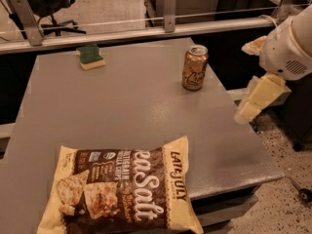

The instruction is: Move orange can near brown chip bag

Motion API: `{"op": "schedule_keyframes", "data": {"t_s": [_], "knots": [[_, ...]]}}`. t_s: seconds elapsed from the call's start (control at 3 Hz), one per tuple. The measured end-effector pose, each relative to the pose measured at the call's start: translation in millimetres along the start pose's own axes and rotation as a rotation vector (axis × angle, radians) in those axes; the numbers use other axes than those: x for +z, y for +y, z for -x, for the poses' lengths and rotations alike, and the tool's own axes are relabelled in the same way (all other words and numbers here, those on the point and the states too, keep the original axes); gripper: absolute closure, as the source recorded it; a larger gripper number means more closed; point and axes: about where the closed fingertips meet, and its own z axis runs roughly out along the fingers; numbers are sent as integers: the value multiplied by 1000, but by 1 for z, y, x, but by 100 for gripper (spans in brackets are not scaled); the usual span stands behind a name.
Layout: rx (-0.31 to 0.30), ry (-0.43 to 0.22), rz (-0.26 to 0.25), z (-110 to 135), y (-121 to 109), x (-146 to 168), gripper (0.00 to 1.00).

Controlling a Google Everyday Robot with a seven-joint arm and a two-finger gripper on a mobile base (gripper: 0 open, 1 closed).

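Camera view: orange can (195,68) upright on grey table (122,111), upper centre-right of frame; brown chip bag (124,191) flat at lower left, well apart from it; gripper (253,104) hangs at right of frame, beyond the table edge, apart from the can; open or closed cannot be told. Judged step: approach, can not yet grasped; next move calls for reaching left and closing round the can's sides.

High oblique view, hand (254,101) at right

White rounded arm housing (291,47), cream blocky pincer (255,100) right of the table (141,106).
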Motion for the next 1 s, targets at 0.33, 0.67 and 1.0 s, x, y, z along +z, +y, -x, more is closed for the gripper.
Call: {"op": "schedule_keyframes", "data": {"t_s": [0.33, 0.67, 1.0], "knots": [[30, -218, -10, 19, -31, 41, 0], [49, -426, -11, 42, -63, 73, 0], [73, -577, -15, 59, -89, 95, 0]]}}
